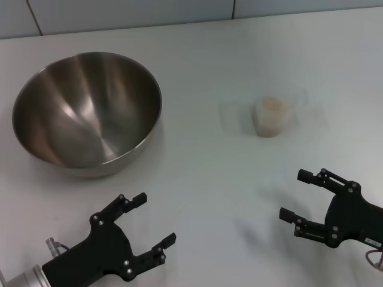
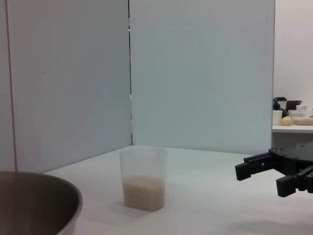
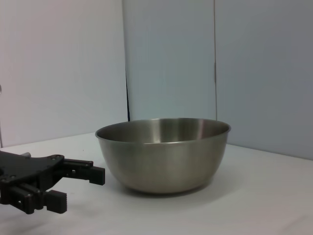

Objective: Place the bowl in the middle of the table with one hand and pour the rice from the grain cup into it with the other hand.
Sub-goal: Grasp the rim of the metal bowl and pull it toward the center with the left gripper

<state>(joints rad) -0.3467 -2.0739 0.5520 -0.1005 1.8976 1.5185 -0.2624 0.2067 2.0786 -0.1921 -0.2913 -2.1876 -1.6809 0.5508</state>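
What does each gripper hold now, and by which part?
Nothing is held. The left gripper and right gripper are open above the table, apart from the bowl and grain cup.

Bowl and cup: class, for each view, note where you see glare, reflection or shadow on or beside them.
Head view: bright streaks of reflected light cross the inside of the bowl, and the grain cup looks pale and low in contrast on the table. Left wrist view: the rice shows through the cup wall, with a faint shadow at its base. Right wrist view: a soft shadow lies under the bowl.

Pale panel walls (image 2: pixel 195 73), distant cluttered shelf (image 2: pixel 292 128).
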